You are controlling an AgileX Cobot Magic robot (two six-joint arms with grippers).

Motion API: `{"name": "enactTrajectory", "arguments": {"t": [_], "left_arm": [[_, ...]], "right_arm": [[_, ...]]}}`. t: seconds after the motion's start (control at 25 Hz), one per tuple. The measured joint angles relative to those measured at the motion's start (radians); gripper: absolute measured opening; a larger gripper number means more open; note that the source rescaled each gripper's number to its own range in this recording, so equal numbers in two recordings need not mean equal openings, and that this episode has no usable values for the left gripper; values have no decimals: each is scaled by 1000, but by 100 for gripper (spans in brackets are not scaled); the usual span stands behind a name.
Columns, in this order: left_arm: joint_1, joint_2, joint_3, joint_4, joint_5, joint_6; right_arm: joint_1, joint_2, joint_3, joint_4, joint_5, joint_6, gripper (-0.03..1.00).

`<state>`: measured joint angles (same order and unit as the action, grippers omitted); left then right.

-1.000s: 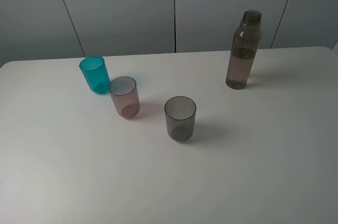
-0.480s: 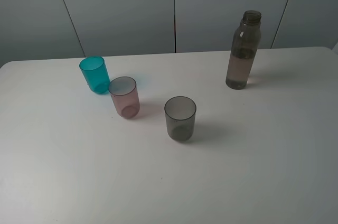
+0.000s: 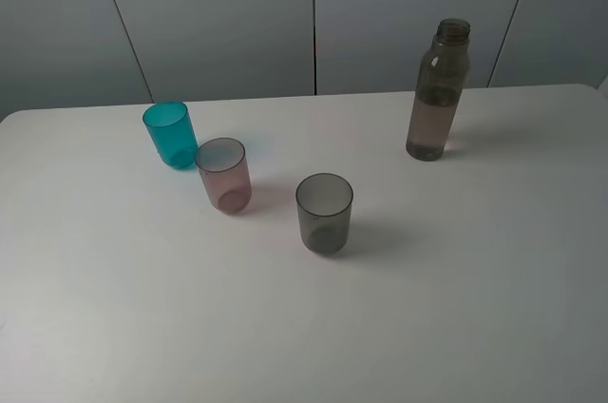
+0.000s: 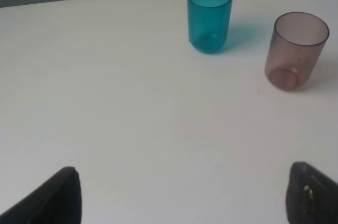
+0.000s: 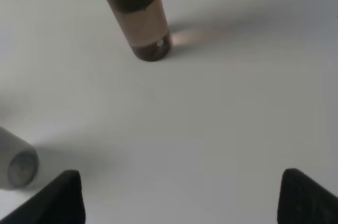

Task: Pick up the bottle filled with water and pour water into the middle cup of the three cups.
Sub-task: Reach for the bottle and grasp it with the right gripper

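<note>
The smoky brown-grey bottle (image 3: 436, 91) stands upright at the back right of the white table (image 3: 475, 279), uncapped, with water in it; it also shows in the right wrist view (image 5: 138, 15). Three cups stand in a diagonal row: teal cup (image 3: 170, 134), pale pink-mauve middle cup (image 3: 224, 175) and smoky grey cup (image 3: 324, 213). The left wrist view shows the teal cup (image 4: 209, 16) and the pink cup (image 4: 295, 50). No gripper shows in the high view. My left gripper (image 4: 182, 195) and right gripper (image 5: 179, 197) are open and empty, well short of these things.
Grey wall panels (image 3: 313, 13) stand behind the table's back edge. The grey cup's base (image 5: 18, 165) shows at the edge of the right wrist view. Bare white tabletop lies in front of the cups and bottle.
</note>
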<state>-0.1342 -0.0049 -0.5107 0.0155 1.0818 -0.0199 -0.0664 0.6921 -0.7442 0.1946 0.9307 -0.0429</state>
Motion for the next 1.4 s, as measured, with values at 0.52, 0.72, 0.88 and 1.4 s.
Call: {"name": "enactTrajectory", "arguments": {"t": [0.52,0.72,0.88,1.4], "left_arm": [[0,0,0,0,0,0],[0,0,0,0,0,0],[0,0,0,0,0,0],[0,0,0,0,0,0]], "right_arm": [[202,267,57,-72,-476,2,38],[280,402,104,-87,-618,6,38],[307,473,195,-98,-857,8,38],[354,724,297,-113,-1287,1,38]]}}
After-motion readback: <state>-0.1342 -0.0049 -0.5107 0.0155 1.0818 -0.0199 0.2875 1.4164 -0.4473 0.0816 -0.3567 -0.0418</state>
